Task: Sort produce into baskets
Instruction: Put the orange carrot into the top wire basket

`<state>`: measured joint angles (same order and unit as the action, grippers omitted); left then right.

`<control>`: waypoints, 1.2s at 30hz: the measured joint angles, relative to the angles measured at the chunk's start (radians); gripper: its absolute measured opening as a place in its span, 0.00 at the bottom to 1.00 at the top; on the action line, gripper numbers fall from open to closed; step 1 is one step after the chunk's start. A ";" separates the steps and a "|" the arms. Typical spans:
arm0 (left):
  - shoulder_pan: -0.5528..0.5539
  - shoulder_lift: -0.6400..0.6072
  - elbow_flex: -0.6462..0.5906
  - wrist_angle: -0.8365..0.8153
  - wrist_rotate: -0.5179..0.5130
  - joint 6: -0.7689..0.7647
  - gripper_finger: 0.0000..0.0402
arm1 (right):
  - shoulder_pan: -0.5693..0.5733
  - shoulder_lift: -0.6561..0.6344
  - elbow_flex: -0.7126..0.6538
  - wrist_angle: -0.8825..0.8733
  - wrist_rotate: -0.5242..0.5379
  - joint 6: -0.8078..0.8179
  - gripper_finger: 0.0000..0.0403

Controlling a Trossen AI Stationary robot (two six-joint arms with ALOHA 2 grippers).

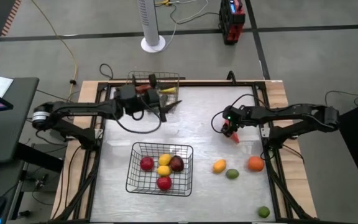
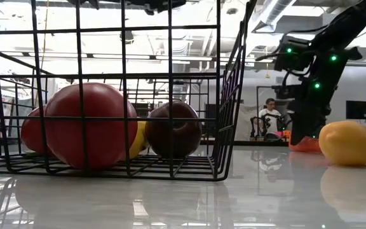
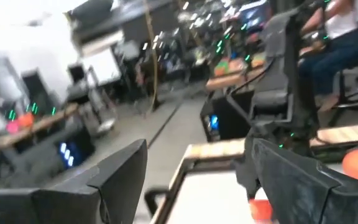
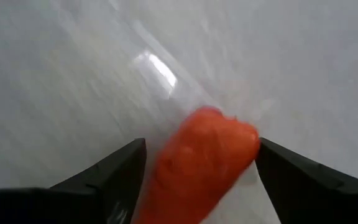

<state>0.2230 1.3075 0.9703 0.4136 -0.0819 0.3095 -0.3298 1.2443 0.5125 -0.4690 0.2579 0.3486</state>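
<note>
A grey floor surrounded the white table, with a white fan pedestal at twelve o'clock and a red-and-black box at one o'clock. A dark desk stood at nine o'clock. Beyond the table, a seated person and bright ceiling lights showed.

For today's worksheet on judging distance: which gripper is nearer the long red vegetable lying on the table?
Right. The right gripper sits directly over the long red vegetable, fingers either side. The left gripper is across the table by the far basket.
</note>
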 joint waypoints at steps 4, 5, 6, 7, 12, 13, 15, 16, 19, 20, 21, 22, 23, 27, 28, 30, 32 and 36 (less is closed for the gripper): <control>0.018 -0.049 -0.001 -0.126 -0.062 -0.016 0.69 | 0.000 0.054 0.002 0.000 -0.002 0.013 0.74; 0.021 -0.058 -0.001 -0.155 -0.080 -0.016 0.69 | 0.000 0.062 0.003 0.002 -0.004 0.014 0.72; 0.024 -0.064 -0.001 -0.181 -0.095 -0.016 0.69 | 0.000 0.069 0.005 0.003 -0.009 0.014 0.70; 0.024 -0.067 -0.001 -0.204 -0.111 -0.016 0.69 | 0.000 0.073 0.005 0.004 -0.013 0.014 0.68; 0.024 -0.077 -0.002 -0.237 -0.128 -0.008 0.69 | 0.001 0.059 0.028 -0.022 -0.080 0.012 0.54; 0.024 -0.078 -0.002 -0.234 -0.116 -0.008 0.69 | 0.003 0.050 0.040 -0.035 -0.103 0.009 0.51; 0.024 -0.080 -0.002 -0.240 -0.106 -0.008 0.69 | 0.015 0.028 0.070 -0.039 -0.138 -0.004 0.46; 0.024 -0.080 -0.002 -0.240 -0.106 -0.006 0.69 | 0.023 0.017 0.084 -0.042 -0.152 -0.014 0.46; 0.027 -0.092 -0.009 -0.240 -0.111 0.011 0.69 | 0.058 -0.008 0.120 -0.063 -0.161 -0.038 0.46; 0.033 -0.099 -0.017 -0.241 -0.108 0.017 0.69 | 0.069 -0.017 0.135 -0.064 -0.160 -0.050 0.46; 0.039 -0.103 -0.025 -0.228 -0.100 0.020 0.69 | 0.080 -0.025 0.152 -0.054 -0.159 -0.063 0.46; 0.049 -0.110 -0.039 -0.210 -0.084 0.020 0.69 | 0.090 -0.034 0.169 -0.040 -0.159 -0.080 0.47; 0.064 -0.118 -0.060 -0.192 -0.067 0.020 0.69 | 0.097 -0.039 0.185 -0.024 -0.159 -0.096 0.49; 0.134 -0.144 -0.146 -0.074 -0.013 -0.012 0.69 | 0.115 -0.032 0.243 0.121 -0.158 -0.179 0.51; 0.155 -0.154 -0.160 -0.059 -0.007 -0.028 0.69 | 0.115 -0.028 0.257 0.172 -0.156 -0.207 0.51; 0.190 -0.176 -0.179 -0.059 -0.005 -0.064 0.69 | 0.113 -0.011 0.276 0.270 -0.154 -0.268 0.50; 0.217 -0.205 -0.193 -0.059 -0.011 -0.100 0.69 | 0.107 0.015 0.295 0.381 -0.154 -0.326 0.49; 0.238 -0.269 -0.217 -0.070 -0.045 -0.144 0.69 | 0.083 0.095 0.345 0.584 -0.154 -0.415 0.49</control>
<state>0.4610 1.0387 0.7531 0.3434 -0.1264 0.1657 -0.2466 1.3394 0.8579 0.1146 0.1034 -0.0661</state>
